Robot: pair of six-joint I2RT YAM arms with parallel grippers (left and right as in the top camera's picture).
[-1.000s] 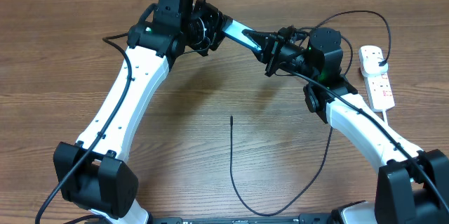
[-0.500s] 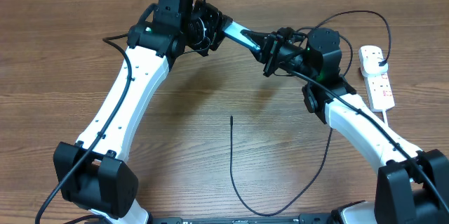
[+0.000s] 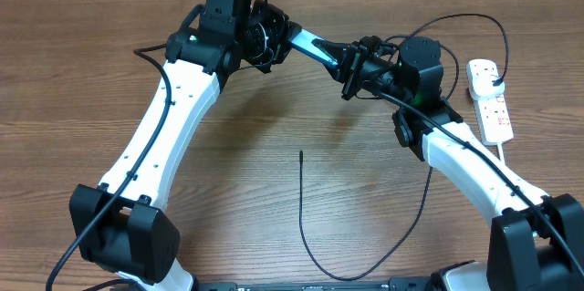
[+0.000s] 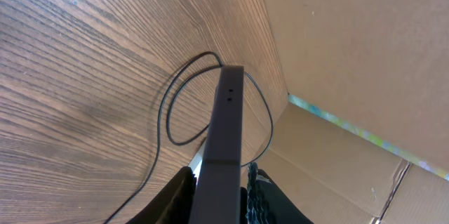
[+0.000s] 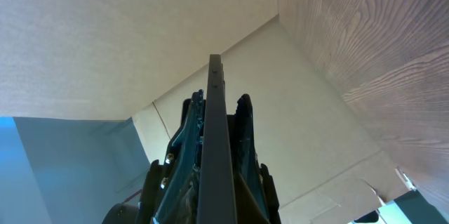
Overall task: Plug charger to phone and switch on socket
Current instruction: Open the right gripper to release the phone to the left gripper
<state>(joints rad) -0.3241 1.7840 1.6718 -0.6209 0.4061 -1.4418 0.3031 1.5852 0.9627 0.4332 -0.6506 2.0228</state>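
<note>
The phone point(image 3: 315, 48), its screen glowing teal, hangs in the air over the back of the table between both arms. My left gripper point(image 3: 285, 39) is closing around its left end and my right gripper point(image 3: 354, 65) is shut on its right end. In the left wrist view the phone point(image 4: 224, 126) shows edge-on between my dark fingers point(image 4: 181, 194). The right wrist view also shows its thin dark edge point(image 5: 216, 154). The charger's thin black cable point(image 3: 303, 223) lies on the table, its tip point(image 3: 301, 152) free below the phone. The socket point(image 3: 491, 101) lies at the far right.
The charger's cable loops point(image 4: 168, 112) over the wood behind the phone towards the socket, where a black plug point(image 3: 494, 75) sits. A cardboard wall point(image 4: 351, 55) stands along the back of the table. The white cord point(image 3: 507, 152) runs from the socket towards the right arm.
The right gripper and its end of the phone have shifted very slightly left. The left gripper has closed a little. Everything else stands as before.
</note>
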